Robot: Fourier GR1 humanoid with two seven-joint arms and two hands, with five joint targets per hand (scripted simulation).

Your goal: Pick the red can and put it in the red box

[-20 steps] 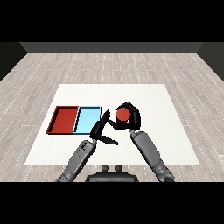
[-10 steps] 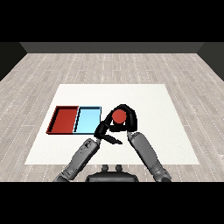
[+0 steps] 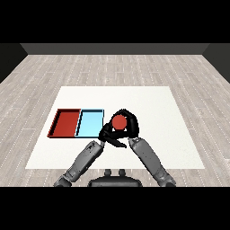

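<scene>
The red can (image 3: 119, 122) shows its round red top just right of the light blue tray (image 3: 89, 123). My right hand (image 3: 130, 126) is curled round the can, holding it above the table. Directly below and left of the can sits my left hand (image 3: 109, 135), its fingers relaxed and pointing right under the can. The red tray (image 3: 65, 122) lies at the far left, side by side with the blue one, with nothing in it.
The white table (image 3: 157, 112) spreads to the right and behind the hands. Both grey forearms come up from the lower edge and meet near the table's middle front.
My right hand has carried the red can leftward, closer to the light blue tray. The left hand has stayed near the can, now overlapping below it.
</scene>
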